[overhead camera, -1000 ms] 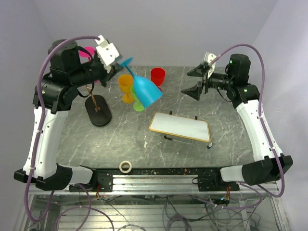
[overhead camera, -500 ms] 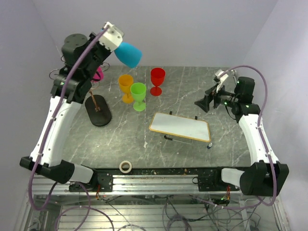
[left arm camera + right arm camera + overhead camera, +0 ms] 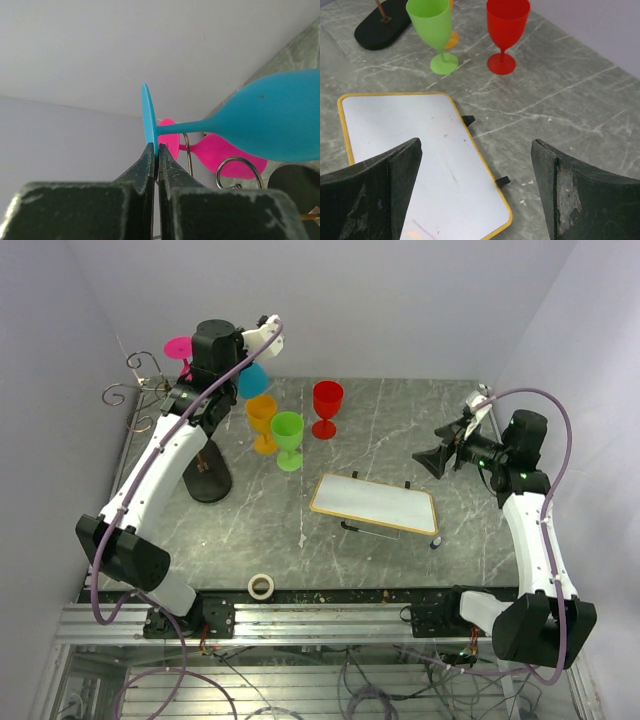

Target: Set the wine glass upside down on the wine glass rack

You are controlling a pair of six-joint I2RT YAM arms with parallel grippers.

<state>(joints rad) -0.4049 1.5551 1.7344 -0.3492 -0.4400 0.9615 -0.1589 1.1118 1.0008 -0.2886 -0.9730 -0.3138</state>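
Note:
My left gripper [image 3: 155,148] is shut on the rim of the blue wine glass's foot [image 3: 147,117]. The glass lies on its side in the air, with its bowl [image 3: 280,125] to the right. From above, the blue glass [image 3: 252,381] hangs at the back left under my left gripper [image 3: 240,360], close to the wine glass rack [image 3: 135,392]. A pink glass [image 3: 180,345] hangs on the rack; it also shows behind the blue stem in the left wrist view [image 3: 220,152], beside a wire scroll [image 3: 238,172]. My right gripper [image 3: 475,150] is open and empty above the whiteboard.
Orange [image 3: 262,416], green [image 3: 288,436] and red [image 3: 327,404] glasses stand upright at mid-back. The rack's black base [image 3: 208,480] sits on the left. A yellow-framed whiteboard [image 3: 375,503] lies in the middle, and a tape roll [image 3: 261,586] near the front edge.
My left arm has swung the blue glass down and back to the left, toward the rack. My right arm has drawn back to the right, still open.

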